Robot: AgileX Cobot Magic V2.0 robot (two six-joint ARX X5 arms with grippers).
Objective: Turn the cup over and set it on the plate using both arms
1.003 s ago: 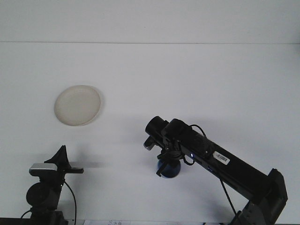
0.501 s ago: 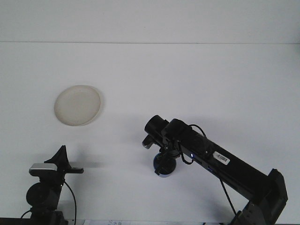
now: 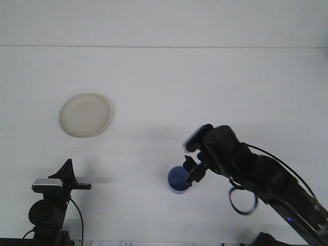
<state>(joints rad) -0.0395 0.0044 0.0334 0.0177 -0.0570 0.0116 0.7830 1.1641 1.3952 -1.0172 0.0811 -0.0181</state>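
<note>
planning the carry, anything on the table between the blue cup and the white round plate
Nothing: in the front view, only bare white table separates the blue cup from the white round plate.

No legible text, labels or numbers, view perhaps too coarse

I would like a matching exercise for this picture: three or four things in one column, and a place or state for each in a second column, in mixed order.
Things:
1. blue cup
2. plate
3. left gripper
4. right gripper

Places or states:
A. far left on the table, nothing on it
B. low at the near left edge, away from the cup
C. mouth up, near the middle
D. raised well higher than the cup's rim

Pairs: 1-C, 2-A, 3-B, 4-D
</note>
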